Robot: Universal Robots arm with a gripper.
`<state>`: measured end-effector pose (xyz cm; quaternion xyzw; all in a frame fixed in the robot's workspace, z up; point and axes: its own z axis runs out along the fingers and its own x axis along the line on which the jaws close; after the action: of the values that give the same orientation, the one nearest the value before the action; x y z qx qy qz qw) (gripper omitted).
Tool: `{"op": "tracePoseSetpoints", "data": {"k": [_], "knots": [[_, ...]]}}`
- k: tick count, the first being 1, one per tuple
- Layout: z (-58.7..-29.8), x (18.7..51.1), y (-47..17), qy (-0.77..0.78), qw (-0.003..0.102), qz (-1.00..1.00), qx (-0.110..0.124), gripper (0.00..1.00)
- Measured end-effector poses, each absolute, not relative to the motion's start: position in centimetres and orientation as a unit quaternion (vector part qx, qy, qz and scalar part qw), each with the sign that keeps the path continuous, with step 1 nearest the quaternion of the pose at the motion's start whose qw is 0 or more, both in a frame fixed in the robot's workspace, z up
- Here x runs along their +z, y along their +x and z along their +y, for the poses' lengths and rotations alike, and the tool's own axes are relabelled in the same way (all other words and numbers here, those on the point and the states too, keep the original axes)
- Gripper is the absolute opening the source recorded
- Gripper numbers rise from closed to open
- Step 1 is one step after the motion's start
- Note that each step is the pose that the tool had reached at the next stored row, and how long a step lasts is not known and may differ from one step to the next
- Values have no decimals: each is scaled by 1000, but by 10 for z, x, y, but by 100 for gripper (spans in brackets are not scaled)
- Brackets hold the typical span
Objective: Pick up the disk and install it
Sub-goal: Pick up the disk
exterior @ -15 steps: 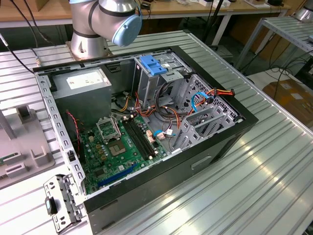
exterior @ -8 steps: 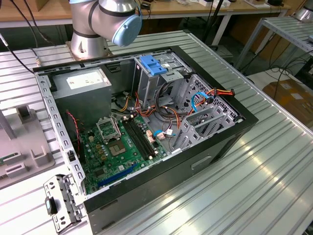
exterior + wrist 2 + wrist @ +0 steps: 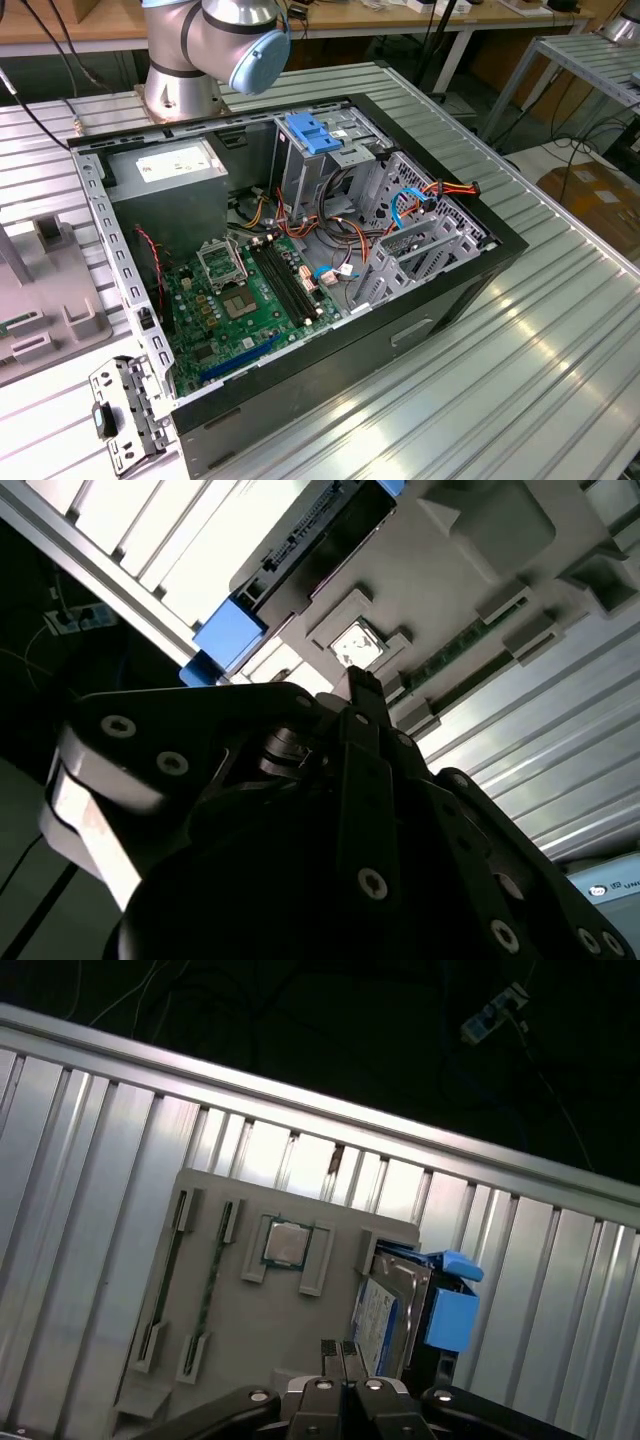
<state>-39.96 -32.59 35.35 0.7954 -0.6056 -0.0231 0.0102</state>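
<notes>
Ribbed aluminium table [image 3: 560,330] under everything, dark beyond its edge in both wrist views. My landmark is the grey holder tray [image 3: 300,1340]. The disk [image 3: 385,1315] stands on edge in a slot at one end of that tray, white-and-blue label showing, blue rail [image 3: 452,1310] on the side away from the tray's middle. Not picked up yet. The first wrist view looks down on the tray: processor chip [image 3: 287,1243] in a pocket mid-tray, green memory stick [image 3: 210,1295] slotted at the end opposite the disk. Gripper [image 3: 341,1348] sits over the tray's middle part, just beside the disk and clear of it, fingers pressed together on nothing. It is well above the tray. The second wrist view looks along the gripper body instead: fingertip [image 3: 360,680] close to the chip [image 3: 352,645], with the disk [image 3: 320,535] past the chip, edge-on. The exterior view adds the open computer case [image 3: 300,400] beside the tray [image 3: 50,320]: motherboard [image 3: 250,300], grey power-supply box [image 3: 170,190], blue latch [image 3: 312,133] on the drive cage, arm base [image 3: 185,60] behind the case.
</notes>
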Motion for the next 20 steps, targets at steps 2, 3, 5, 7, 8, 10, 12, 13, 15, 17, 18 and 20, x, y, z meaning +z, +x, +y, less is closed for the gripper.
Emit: {"op": "tracePoseSetpoints", "data": {"k": [2,3,5,7,8,10,12,13,15,17,18,20], "knots": [[-326,353,-400,794,10,-608,-23,11],[-326,353,-400,790,10,-612,-23,11],[-326,353,-400,777,9,-629,-23,11],[-326,352,-400,766,9,-642,-24,11],[-326,352,-400,758,9,-651,-24,11],[-326,351,-400,737,8,-675,-24,11],[-326,349,-400,722,7,-692,-24,11],[-326,349,-400,712,7,-701,-24,11],[-326,347,-400,688,6,-725,-24,11],[-326,347,-400,686,6,-727,-25,11],[-326,347,-400,686,6,-727,-24,11],[-326,347,-400,686,6,-727,-24,11]]}}
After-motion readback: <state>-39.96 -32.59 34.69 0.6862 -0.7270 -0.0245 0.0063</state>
